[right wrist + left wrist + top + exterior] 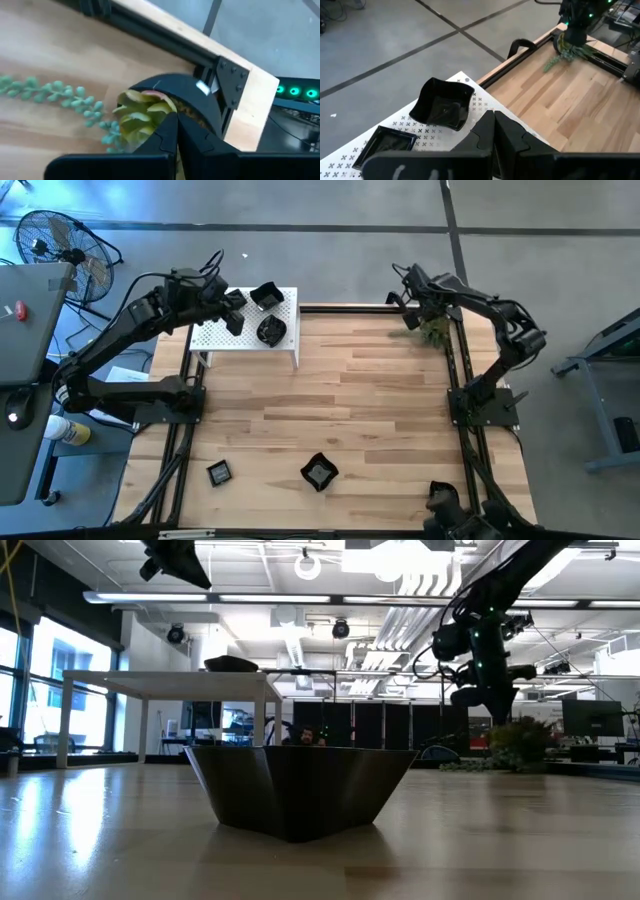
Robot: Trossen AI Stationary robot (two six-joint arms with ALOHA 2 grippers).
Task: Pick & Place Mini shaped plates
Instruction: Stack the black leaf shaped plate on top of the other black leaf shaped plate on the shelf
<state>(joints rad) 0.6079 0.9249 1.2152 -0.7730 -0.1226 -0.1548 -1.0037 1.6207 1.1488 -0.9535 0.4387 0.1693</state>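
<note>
Several glossy black mini plates show. In the high view an angular plate point(265, 295) and a round plate point(271, 330) sit on the white perforated stand point(250, 340). A square plate point(220, 472) and an angular plate point(319, 472) point(300, 790) lie on the table near its near edge. My left gripper point(236, 308) point(494, 125) hovers shut above the stand, beside the angular plate point(442, 105) and a square plate point(387, 145). My right gripper point(425, 315) point(175, 125) is shut above the green plant point(142, 112) at the far right corner.
The stand point(170, 680) rests on thin white legs at the table's far left. The plant's black pot point(180, 92) sits against the black frame rail point(345, 307) along the far edge. Bare wood point(380, 400) lies between the stand and the near plates. A fan point(60, 245) sits off the table.
</note>
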